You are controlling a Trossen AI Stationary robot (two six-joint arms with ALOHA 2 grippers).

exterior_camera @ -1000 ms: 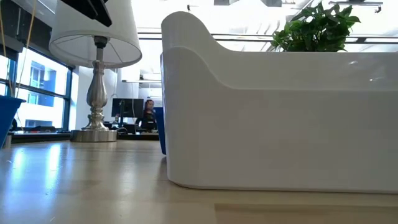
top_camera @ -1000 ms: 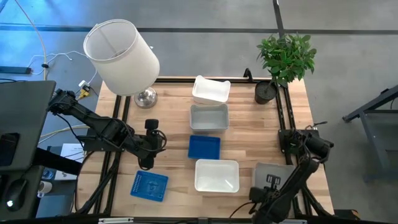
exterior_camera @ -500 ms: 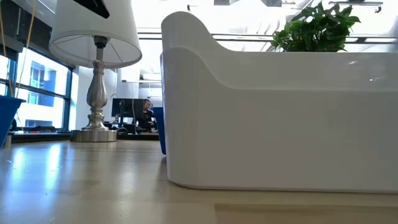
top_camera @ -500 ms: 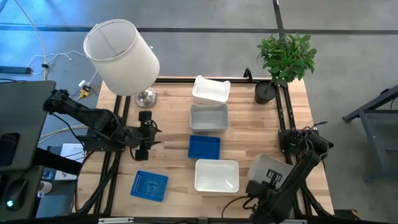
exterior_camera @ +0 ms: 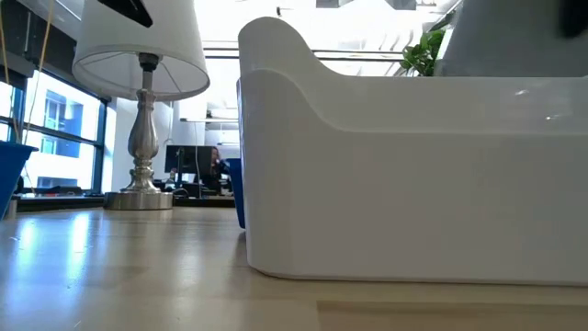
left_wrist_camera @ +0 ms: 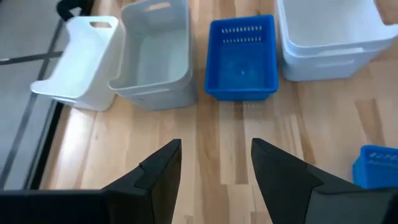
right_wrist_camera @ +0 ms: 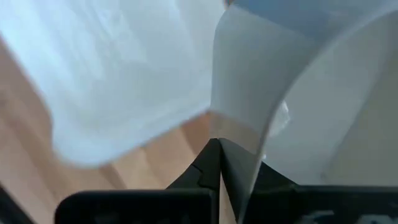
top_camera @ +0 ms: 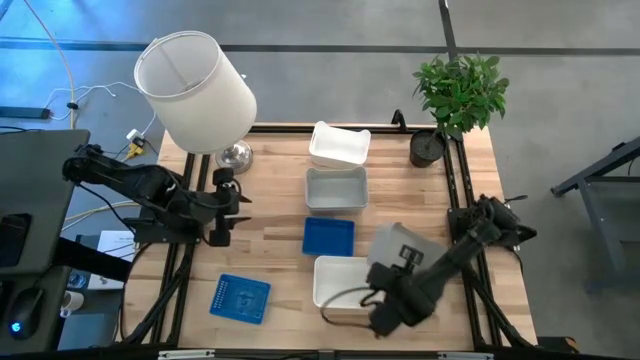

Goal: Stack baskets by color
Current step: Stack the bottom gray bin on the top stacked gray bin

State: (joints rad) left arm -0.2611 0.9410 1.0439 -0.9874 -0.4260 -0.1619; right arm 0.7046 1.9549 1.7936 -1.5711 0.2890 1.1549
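My left gripper point(top_camera: 222, 207) hovers at the bench's left, fingers wide, empty. My right gripper point(top_camera: 385, 300), fingers pinched on a clear-grey basket point(top_camera: 402, 252), hangs over the near white basket point(top_camera: 335, 283); dropping it there would mix colours.

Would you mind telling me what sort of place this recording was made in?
Probably an office or lab with a robot workstation. A wooden table carries a lamp and plant as props, a person sits at a desk with monitors in the background, and large windows line one side.
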